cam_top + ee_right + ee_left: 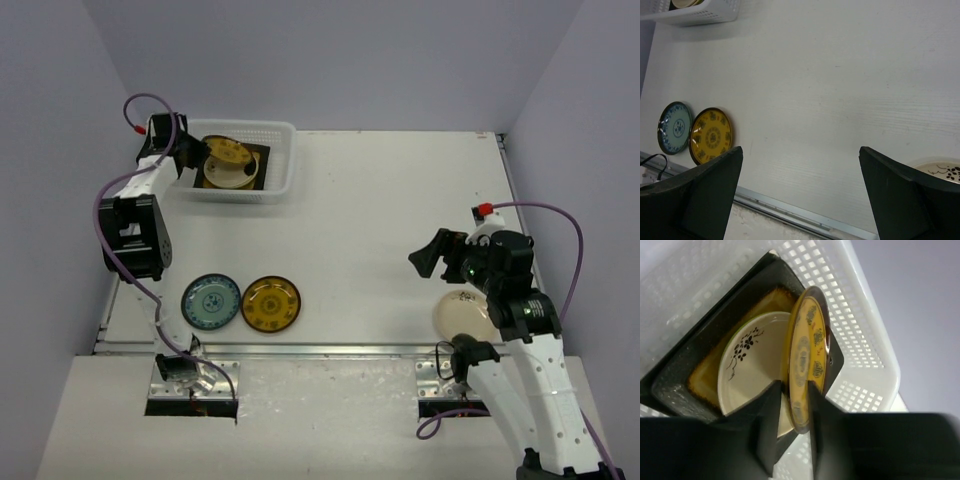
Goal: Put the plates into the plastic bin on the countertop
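The plastic bin (285, 170) (860, 340) stands at the back left of the countertop (380, 220). Inside lies a dark-rimmed square plate with an amber centre (705, 375), and on it a cream plate with a black flower sprig (750, 365). My left gripper (190, 160) (794, 385) reaches into the bin, shut on the rim of a yellow patterned plate (807, 355) (228, 152) that stands on edge above the cream one. Over the right side, my right gripper (430, 255) (801, 152) hangs wide open and holds nothing.
A blue patterned plate (211, 301) (675, 127) and a yellow-brown plate (270, 304) (711, 135) lie side by side near the front left. A cream plate (462, 312) (940, 170) sits under the right arm. A metal rail (320, 350) runs along the near edge.
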Motion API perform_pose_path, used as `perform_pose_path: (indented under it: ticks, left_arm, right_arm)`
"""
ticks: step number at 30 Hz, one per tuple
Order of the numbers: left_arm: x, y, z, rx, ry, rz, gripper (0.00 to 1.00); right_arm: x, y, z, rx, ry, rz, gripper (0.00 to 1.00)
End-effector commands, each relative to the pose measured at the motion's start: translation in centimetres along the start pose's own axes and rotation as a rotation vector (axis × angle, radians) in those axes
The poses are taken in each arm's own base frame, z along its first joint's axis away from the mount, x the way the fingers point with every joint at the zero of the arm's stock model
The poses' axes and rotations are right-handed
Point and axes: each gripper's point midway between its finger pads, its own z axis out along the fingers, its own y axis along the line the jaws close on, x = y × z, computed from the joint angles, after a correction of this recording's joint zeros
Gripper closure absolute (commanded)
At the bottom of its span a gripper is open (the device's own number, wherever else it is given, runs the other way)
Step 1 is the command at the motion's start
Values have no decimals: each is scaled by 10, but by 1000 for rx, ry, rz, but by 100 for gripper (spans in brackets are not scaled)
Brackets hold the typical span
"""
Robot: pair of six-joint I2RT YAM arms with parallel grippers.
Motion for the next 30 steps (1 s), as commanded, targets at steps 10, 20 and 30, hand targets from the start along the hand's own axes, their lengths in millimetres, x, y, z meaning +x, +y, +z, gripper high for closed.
perform_pose_path:
  ticks: [10, 20, 30]
  left_arm:
    - [-26, -58, -76, 178, -85, 38, 0]
    - [105, -137, -183, 507, 43, 331, 0]
    - [390, -123, -220, 796, 757, 593, 0]
  right_arm:
    - [-15, -16, 13, 98, 0, -1, 1]
    - [-29, -29, 15, 195, -55, 72, 1]
    - [-82, -20, -69, 265, -374, 117, 1]
